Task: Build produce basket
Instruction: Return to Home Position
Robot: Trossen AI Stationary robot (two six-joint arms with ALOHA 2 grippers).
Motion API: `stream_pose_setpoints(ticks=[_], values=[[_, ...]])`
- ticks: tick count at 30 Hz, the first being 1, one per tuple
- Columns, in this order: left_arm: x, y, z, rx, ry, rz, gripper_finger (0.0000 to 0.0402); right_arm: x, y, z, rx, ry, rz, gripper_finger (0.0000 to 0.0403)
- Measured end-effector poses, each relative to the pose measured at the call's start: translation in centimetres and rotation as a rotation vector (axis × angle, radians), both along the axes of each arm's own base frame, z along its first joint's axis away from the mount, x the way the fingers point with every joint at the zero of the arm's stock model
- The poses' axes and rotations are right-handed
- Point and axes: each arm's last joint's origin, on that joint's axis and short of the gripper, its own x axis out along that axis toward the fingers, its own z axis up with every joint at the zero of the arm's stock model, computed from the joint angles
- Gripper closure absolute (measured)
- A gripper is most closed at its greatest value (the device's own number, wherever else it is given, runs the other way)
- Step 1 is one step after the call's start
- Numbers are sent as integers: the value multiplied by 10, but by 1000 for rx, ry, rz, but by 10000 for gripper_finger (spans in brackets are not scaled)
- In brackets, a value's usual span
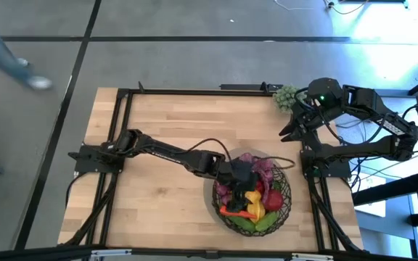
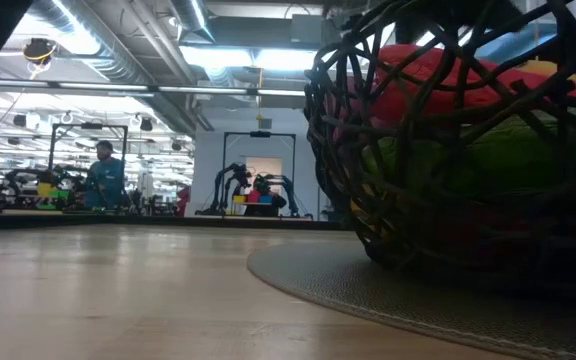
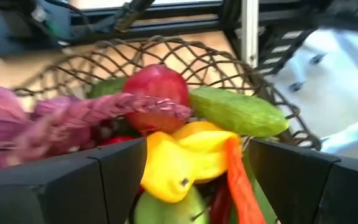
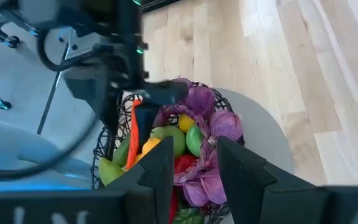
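Note:
The basket [image 1: 285,197], a round bowl of dark woven wire, stands on a grey round mat [image 4: 263,127] near the table's right front. It holds produce: a red apple [image 3: 158,92], a green cucumber [image 3: 238,112], a yellow fruit [image 3: 179,155], an orange carrot [image 3: 238,183] and purple leaves [image 3: 17,121]. My left gripper [image 1: 244,172] hangs open just above the basket's middle, its fingers [image 3: 73,180] wide apart with nothing between them. My right gripper [image 1: 290,132] stays high at the table's right edge, open and holding nothing. In the low view the basket [image 2: 458,140] fills the right side.
A small green leafy plant lies at the table's far right corner, next to my right arm. A black frame rail [image 1: 194,91] runs around the tabletop. Bare wood [image 1: 158,123] spans the left and far parts. A person [image 1: 6,54] moves on the floor beyond the far left.

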Motion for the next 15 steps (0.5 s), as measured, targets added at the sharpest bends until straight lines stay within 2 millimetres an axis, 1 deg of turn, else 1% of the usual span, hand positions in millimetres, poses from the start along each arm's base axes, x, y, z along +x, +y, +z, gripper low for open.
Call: stream_pose_setpoints(ticks=[2, 6, 9, 15], values=[[-4, -6, 11, 73, 12, 20, 133, 0, 0, 0, 7, -3, 0, 285], [-13, -12, 32, 174, 45, 64, 133, -1, 4, 3, 41, -81, 168, 285], [-19, -11, 42, 215, 83, 97, 133, -3, 8, 5, 95, -134, 275, 285], [-35, -4, 68, 286, 161, 171, 133, -13, 18, 6, 66, -170, 381, 285]])
